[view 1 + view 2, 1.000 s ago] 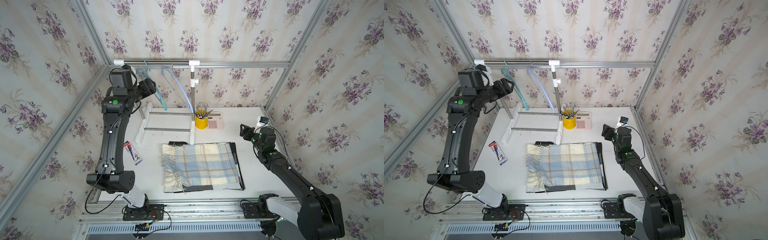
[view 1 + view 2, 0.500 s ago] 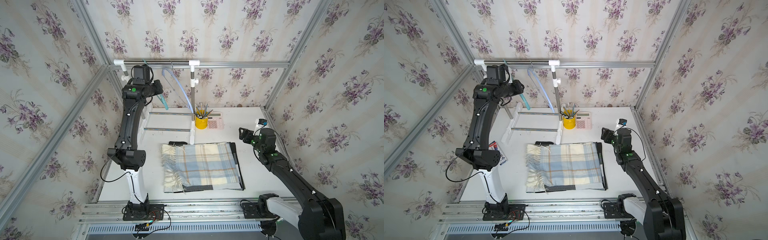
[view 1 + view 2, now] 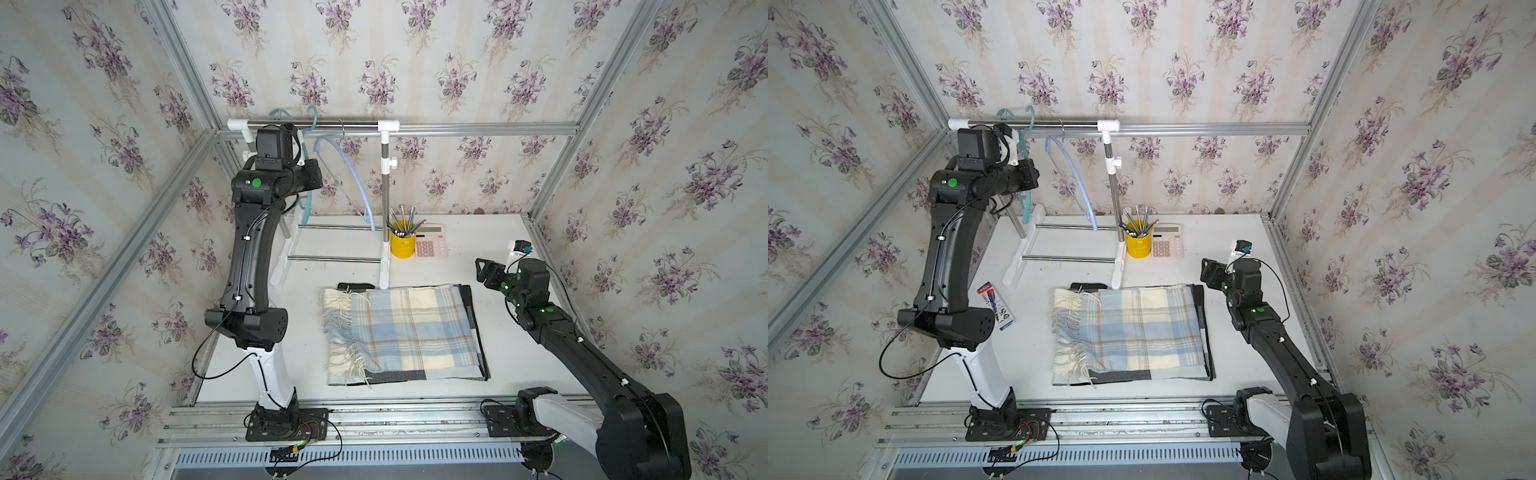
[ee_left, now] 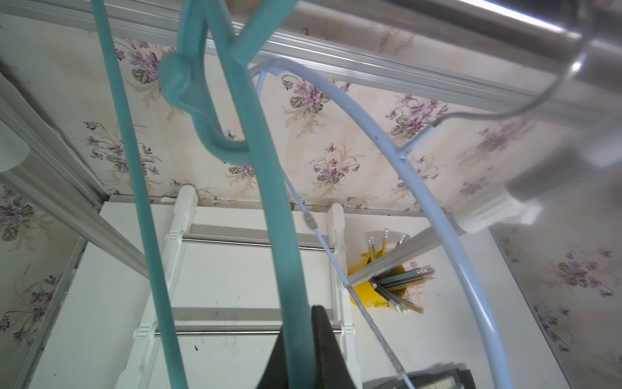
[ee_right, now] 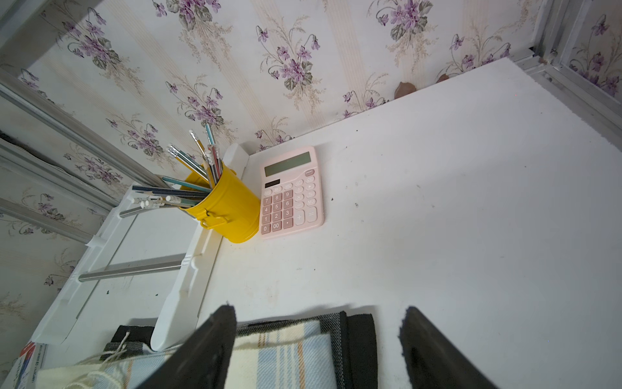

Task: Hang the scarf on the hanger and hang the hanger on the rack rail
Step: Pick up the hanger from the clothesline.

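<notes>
The scarf [image 3: 399, 332] lies folded flat in the middle of the desk [image 3: 498, 232], a pale blue and cream plaid with loose fringe along the edge nearer the left arm. A dark layer [image 3: 473, 299] shows along its far side and front. Whether that is the scarf's own reverse or a separate mat cannot be told.

The scarf looks soft, light and limp. It probably sags and unfolds once lifted, and the stacked layers may slide apart. A pinch on the fringe would likely catch only a few threads, so the better hold is on the folded edge, through all layers. From there the cloth can drape evenly over a bar.

The right pincer [image 5: 316, 313] stands wide open, holding nothing, just above the corner of the scarf on its own side, in reach of that edge.

The teal hanger [image 4: 269, 202] is rigid plastic, smooth and probably a little slippery. Its hook is lifted clear of the rail [image 3: 316, 123]. The left pincer [image 4: 299, 336] is clamped on one of its sloping arms, low down and away from the hook. A hold there gives leverage, but the hanger could swing or twist, so a firm grip matters. A pale blue hanger [image 3: 357, 183] hangs just beside it and could snag as the teal one moves away.
</notes>
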`<state>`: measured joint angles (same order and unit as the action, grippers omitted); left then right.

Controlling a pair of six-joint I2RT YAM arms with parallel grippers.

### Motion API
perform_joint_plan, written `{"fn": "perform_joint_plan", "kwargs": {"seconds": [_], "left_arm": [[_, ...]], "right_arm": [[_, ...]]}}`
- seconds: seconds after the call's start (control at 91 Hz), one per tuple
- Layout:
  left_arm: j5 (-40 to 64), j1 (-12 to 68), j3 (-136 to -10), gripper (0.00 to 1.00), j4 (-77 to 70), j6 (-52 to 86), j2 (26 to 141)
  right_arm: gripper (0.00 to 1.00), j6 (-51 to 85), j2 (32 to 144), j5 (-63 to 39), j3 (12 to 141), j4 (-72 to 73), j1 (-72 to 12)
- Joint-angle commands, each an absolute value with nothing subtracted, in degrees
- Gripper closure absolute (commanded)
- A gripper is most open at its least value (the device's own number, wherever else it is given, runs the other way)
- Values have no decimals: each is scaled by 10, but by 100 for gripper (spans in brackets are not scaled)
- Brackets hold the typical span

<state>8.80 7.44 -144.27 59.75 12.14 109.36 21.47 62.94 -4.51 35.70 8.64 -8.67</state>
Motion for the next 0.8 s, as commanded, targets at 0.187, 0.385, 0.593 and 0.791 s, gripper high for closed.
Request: {"fn": "perform_joint_plan", "kwargs": {"seconds": [0.187, 0.385, 0.593, 0.791], "left_arm": [[275, 73, -1232, 100, 493, 112, 912], [356, 73, -995, 100, 445, 128, 709], [523, 85, -644, 100, 249, 301, 504], [492, 244, -357, 100, -52, 483, 411]], "right_arm": [[19, 226, 627, -58, 351, 104, -87], [19, 224, 610, -64, 350, 97, -87], [19, 236, 557, -115, 306, 100, -87], [25, 261, 541, -190, 251, 100, -87]]}}
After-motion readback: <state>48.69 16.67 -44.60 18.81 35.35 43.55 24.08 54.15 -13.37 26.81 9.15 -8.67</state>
